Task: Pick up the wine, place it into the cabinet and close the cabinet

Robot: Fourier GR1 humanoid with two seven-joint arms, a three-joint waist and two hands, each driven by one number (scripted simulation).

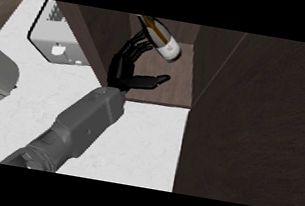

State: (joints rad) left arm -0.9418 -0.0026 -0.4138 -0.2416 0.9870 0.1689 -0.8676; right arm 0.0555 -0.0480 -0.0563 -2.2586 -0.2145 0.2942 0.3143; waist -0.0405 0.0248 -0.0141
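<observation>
my left hand (128,68) reaches into the open cabinet (164,97), fingers curved, tips just touching the wine bottle (163,38), which lies tilted on the far shelf. left of it a toaster (57,41) sits on the white worktop (134,142).

No readable text shows; the wine bottle (164,41) label is illegible.

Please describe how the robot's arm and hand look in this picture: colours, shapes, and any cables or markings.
One arm shows: a grey forearm of rounded, blocky segments, ending in a black hand with slim fingers and a thumb. No cables, markings or sleeve are visible. Which arm it is cannot be told with certainty.
</observation>
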